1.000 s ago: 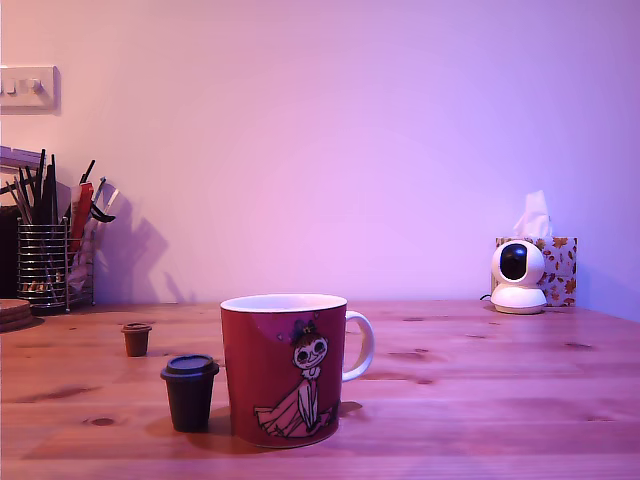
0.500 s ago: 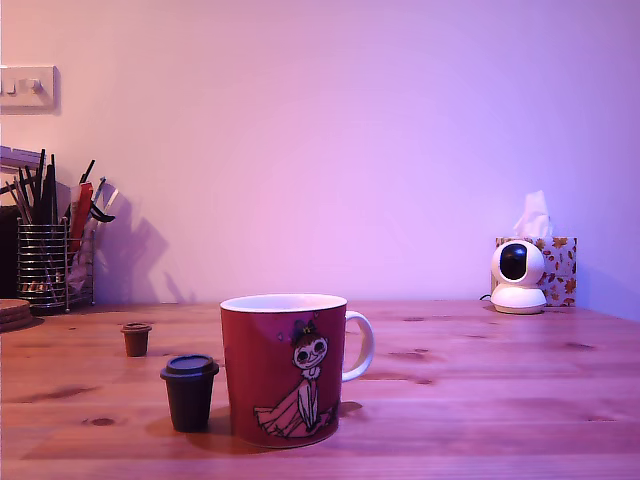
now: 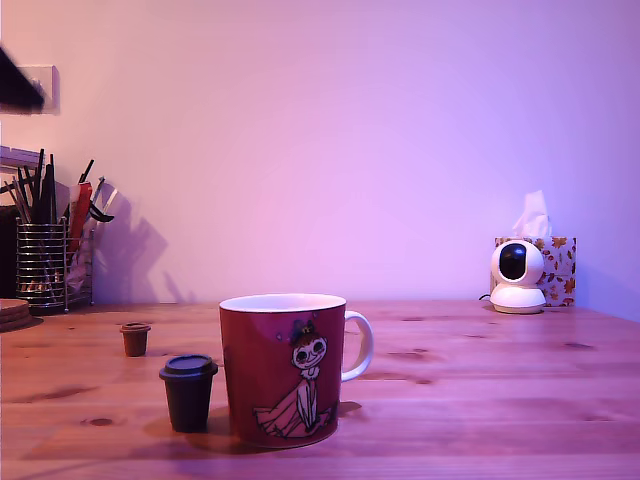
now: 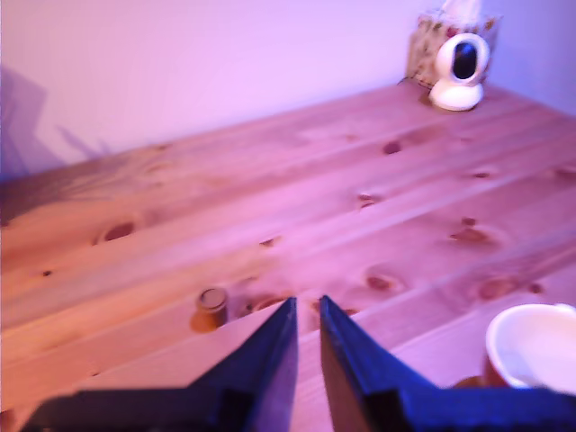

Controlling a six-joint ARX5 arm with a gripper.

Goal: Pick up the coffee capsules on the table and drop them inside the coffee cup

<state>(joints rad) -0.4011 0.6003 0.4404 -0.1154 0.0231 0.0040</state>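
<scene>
- At the far left of the exterior view, a wire pen holder full of pens stood at the back of the table, by the wall.
- High above it, a dark blurry shape poked in at the left edge. It was too blurry to tell what it was.
- A little to the right, a small brown capsule stood upright on the wood, well apart from the cup.
- Next came a second capsule, closer to the camera. It stood upright just beside the red cup, on the cup's left side in this view.
- The red coffee cup stood in the middle. It had a girl in a pink dress on it, and its white handle pointed to the exterior view's right.
- Far to the right, at the back, sat a small white camera with a tissue box behind it.
- In the wrist view, the gripper hung above the table with its 2 dark fingers almost together and nothing between them. 1 capsule sat well below the tips, to their left, and the cup's white inside showed off to one side.
</scene>
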